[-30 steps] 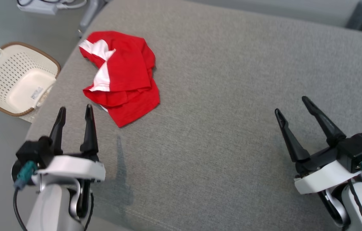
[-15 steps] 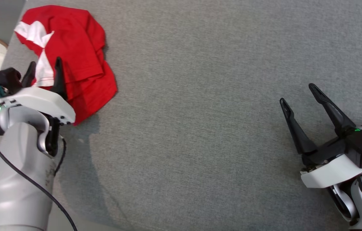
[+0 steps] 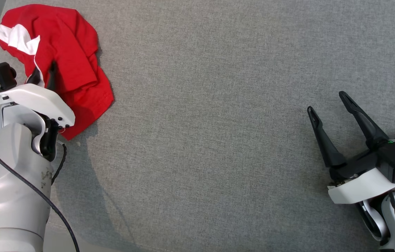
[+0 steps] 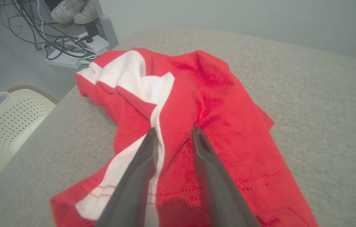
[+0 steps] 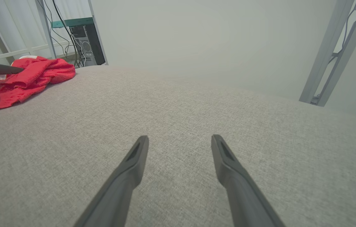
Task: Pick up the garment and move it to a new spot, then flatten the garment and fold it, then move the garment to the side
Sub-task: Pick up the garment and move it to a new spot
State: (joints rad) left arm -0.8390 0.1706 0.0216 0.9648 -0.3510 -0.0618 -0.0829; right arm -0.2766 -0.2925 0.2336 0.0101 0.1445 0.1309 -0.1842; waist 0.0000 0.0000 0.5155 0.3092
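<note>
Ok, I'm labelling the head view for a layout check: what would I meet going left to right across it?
Crumpled red and white garment → bare grey fabric surface → right hand, open.

Red garment [image 3: 75, 56] w/ white panels, prob. a shirt, crumpled in 1 heap near cushion [image 3: 218, 122] edge.

garment [image 3: 75, 52] on cushion [image 3: 218, 105] far left; basket [image 4: 4, 126] beyond edge.

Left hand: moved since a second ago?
Yes. The left hand went forward onto the red garment: its fingertips stood short of the garment's near edge, and now they are over its folds.
</note>
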